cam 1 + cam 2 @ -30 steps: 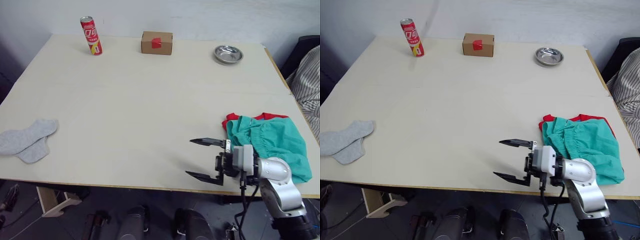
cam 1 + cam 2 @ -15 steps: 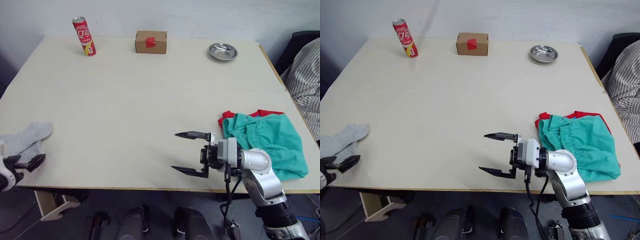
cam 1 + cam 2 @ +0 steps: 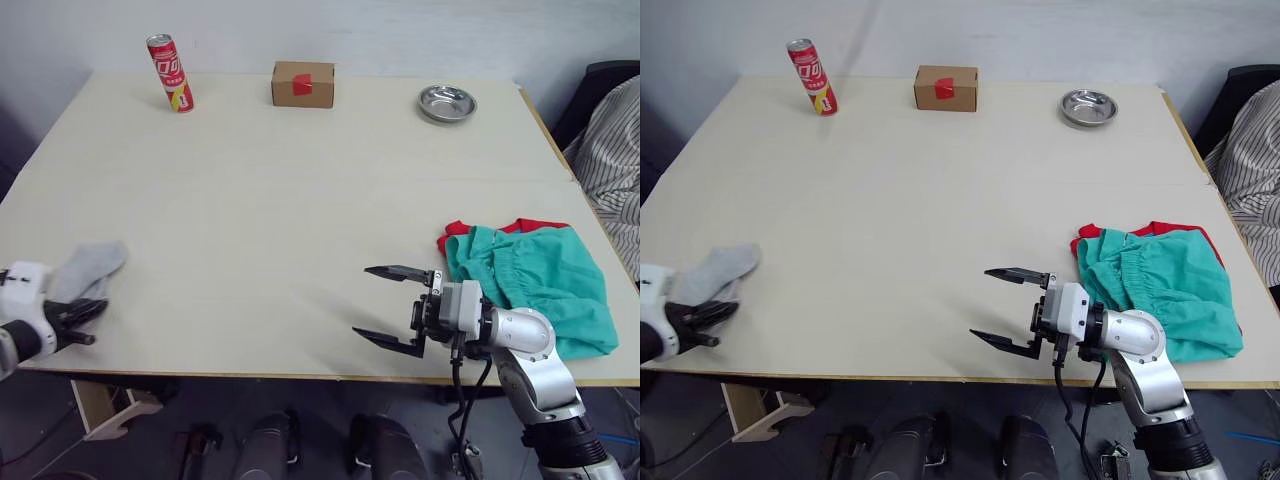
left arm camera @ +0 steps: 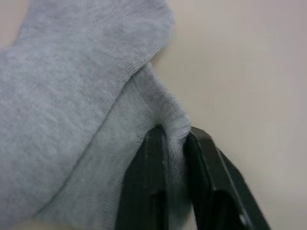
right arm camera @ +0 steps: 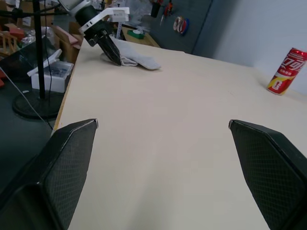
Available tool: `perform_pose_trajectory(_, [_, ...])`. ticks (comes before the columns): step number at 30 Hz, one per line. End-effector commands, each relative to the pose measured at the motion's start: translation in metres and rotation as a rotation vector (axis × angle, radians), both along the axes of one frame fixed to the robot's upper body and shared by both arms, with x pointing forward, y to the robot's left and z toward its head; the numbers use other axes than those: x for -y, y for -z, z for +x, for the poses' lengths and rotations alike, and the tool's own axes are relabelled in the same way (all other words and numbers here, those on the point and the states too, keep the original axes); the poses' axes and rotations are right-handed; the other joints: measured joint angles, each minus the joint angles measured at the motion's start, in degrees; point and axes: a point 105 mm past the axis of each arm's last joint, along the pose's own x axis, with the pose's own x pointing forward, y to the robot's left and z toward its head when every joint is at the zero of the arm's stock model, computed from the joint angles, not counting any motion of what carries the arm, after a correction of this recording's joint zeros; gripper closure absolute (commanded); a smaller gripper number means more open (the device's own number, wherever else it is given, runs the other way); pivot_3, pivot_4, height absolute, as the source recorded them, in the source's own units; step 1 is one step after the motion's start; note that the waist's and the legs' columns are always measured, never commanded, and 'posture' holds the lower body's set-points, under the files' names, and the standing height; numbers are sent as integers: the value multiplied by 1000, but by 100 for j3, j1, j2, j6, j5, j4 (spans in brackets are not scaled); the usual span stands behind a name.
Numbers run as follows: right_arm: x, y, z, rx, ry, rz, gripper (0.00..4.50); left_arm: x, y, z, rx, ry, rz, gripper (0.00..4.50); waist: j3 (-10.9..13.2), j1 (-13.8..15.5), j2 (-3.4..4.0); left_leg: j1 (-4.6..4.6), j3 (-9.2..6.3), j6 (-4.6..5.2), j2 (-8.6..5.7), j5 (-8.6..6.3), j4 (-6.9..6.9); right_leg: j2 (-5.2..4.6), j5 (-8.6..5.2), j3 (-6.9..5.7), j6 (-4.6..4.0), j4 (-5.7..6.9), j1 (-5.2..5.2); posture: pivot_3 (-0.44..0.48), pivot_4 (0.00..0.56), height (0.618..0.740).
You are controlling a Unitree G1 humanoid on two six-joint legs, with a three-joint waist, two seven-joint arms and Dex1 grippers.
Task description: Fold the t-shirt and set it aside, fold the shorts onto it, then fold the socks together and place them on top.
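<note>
The pale worktop [image 3: 280, 200] has broad open room across its middle. Teal-green shorts [image 3: 535, 285] lie over the red t-shirt [image 3: 458, 231] by its right edge. The right claw [image 3: 392, 308] hovers wide beside them at the near edge. The left claw [image 4: 175, 143] pinches the grey socks [image 3: 90, 268] at the left near corner. Along the far edge stand a cardboard box [image 3: 302, 84], a steel bowl [image 3: 447, 103] and a red can [image 3: 169, 72], its writing unreadable

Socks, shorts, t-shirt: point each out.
socks [image 3: 95, 266], left eye view, toe end.
shorts [image 3: 540, 282], left eye view, middle of the cloth.
t-shirt [image 3: 457, 232], left eye view, red corner showing under the shorts.
</note>
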Motion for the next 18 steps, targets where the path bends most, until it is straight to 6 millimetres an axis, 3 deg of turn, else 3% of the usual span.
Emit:
perform_pose_trajectory(1, [18,-5,0,48,63,-37,0,85,-18,17,48,298,-60,4486,0,75,0,-2,-1,0,-2,0,2,-1,0,0,0,-1,1,0,150,740])
perform_pose_trajectory(9, [70,0,11,36,260,-124,0,225,2,20,-5,683,-174,4486,0,79,1,0,11,41,-2,31,4,17,4,1,4,7,4,0,150,740])
perform_pose_trajectory(14, [80,8,6,10,298,-150,0,274,7,35,30,778,-180,4486,0,83,1,1,7,48,1,45,11,20,5,-3,2,11,9,0,150,740])
perform_pose_trajectory(18, [81,13,0,-6,309,-164,0,316,4,31,46,900,-223,4486,0,102,1,7,0,57,-3,43,19,14,7,-9,2,5,27,0,150,740])
